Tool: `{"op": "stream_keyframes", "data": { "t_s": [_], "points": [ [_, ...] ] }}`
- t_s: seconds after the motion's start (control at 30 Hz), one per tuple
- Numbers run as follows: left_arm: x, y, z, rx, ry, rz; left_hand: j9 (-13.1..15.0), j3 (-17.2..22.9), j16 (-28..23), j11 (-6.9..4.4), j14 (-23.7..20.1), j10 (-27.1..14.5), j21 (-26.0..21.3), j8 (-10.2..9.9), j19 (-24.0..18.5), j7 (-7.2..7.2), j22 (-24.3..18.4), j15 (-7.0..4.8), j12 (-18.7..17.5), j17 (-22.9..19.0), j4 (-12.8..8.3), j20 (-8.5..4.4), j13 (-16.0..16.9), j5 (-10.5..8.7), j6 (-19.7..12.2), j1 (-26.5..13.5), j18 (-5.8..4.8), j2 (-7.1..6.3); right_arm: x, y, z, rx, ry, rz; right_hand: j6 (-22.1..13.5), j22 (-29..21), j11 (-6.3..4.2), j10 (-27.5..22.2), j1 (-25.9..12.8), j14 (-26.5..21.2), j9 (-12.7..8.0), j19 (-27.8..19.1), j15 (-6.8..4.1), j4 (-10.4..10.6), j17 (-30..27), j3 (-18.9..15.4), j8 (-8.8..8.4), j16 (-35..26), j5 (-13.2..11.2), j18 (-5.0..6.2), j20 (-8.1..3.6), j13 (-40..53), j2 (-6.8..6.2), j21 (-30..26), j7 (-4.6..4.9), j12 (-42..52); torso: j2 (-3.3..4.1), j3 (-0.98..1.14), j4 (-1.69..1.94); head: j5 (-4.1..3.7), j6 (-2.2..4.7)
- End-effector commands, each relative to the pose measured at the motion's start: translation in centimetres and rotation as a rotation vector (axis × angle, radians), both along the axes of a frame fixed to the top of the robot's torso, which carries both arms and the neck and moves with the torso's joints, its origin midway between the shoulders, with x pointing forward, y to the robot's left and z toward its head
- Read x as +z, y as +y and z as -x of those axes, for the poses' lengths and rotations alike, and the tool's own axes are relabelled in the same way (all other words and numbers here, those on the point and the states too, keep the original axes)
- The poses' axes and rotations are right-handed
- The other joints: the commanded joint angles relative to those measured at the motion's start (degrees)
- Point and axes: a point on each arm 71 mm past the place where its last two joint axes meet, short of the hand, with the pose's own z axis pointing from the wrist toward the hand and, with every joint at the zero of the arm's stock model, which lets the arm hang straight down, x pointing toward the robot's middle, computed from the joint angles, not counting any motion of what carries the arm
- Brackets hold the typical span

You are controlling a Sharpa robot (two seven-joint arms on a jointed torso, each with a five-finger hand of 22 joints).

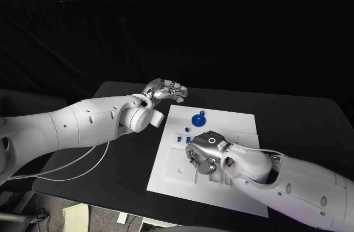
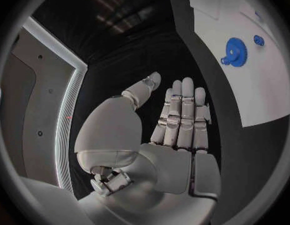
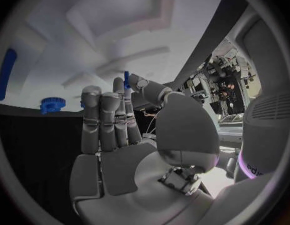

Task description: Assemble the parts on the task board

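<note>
The task board (image 1: 221,120) lies in the middle of the table (image 1: 302,119). A gear-shaped part (image 1: 198,120) sits on the board's far portion, toward its left side. Several small parts (image 1: 179,137) lie on the board nearer than the gear, close to the left edge. The right hand (image 1: 205,149) is over the board's centre, just right of these small parts. The left hand (image 1: 167,90) is over the table, beyond the board's far left corner, apart from the board.
</note>
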Motion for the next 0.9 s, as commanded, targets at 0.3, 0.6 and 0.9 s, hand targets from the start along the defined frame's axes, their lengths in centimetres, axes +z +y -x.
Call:
{"op": "stream_keyframes", "data": {
  "t_s": [0.3, 0.6, 0.9],
  "points": [
    [0.2, -0.3, 0.1, -0.013, 0.002, 0.021, -0.1, -0.2, -0.5, 0.1, 0.3, -0.3, -0.3, 0.1, 0.0, -0.08, 0.1, 0.26, -0.3, 0.2, 0.1, 0.39, -0.1, 0.16, -0.5, -0.1, 0.18, 0.14, -0.4, 0.2, 0.1, 0.007, -0.004, 0.046, 0.4, 1.2, 0.16, 0.3, 0.2, 0.0, 0.1, 0.6, -0.44, -0.2, 0.1, -0.2, 0.18, -0.2, 0.3, 3.95, -0.76, 0.1, 0.27, 0.3, 0.07, -0.3, 0.01, -0.01, -0.01, 0.01, -0.17],
    [0.2, -0.3, 0.1, -0.015, 0.003, 0.021, -0.1, -0.2, -0.5, 0.11, 0.3, -0.3, -0.3, 0.1, 0.0, -0.07, 0.1, 0.26, -0.3, 0.2, 0.1, 0.39, -0.1, 0.16, -0.5, -0.1, 0.18, 0.13, -0.4, 0.7, 0.2, 0.012, -0.01, 0.051, 0.4, 1.2, 0.15, 0.3, 0.2, 0.0, 0.1, 0.6, -0.44, -0.2, 0.1, -0.2, 0.18, -0.2, 0.3, 3.95, -0.76, 0.1, 0.31, 0.3, 0.06, -0.3, 0.0, 0.0, -0.02, 0.03, -0.26],
    [0.2, -0.4, 0.1, -0.019, 0.006, 0.022, -0.1, -0.2, -0.6, 0.11, 0.3, -0.3, -0.3, 0.1, 0.0, -0.07, 0.1, 0.27, -0.3, 0.3, 0.1, 0.4, -0.1, 0.15, -0.6, -0.1, 0.18, 0.12, -0.4, 1.0, 0.4, 0.018, -0.007, 0.061, 0.4, 1.2, 0.15, 0.3, 0.1, 0.0, 0.1, 0.6, -0.44, -0.3, 0.1, -0.2, 0.18, -0.3, 0.3, 3.95, -0.74, 0.2, 0.33, 0.4, 0.06, -0.3, 0.0, -0.01, -0.03, -0.03, -0.3]
  ]
}}
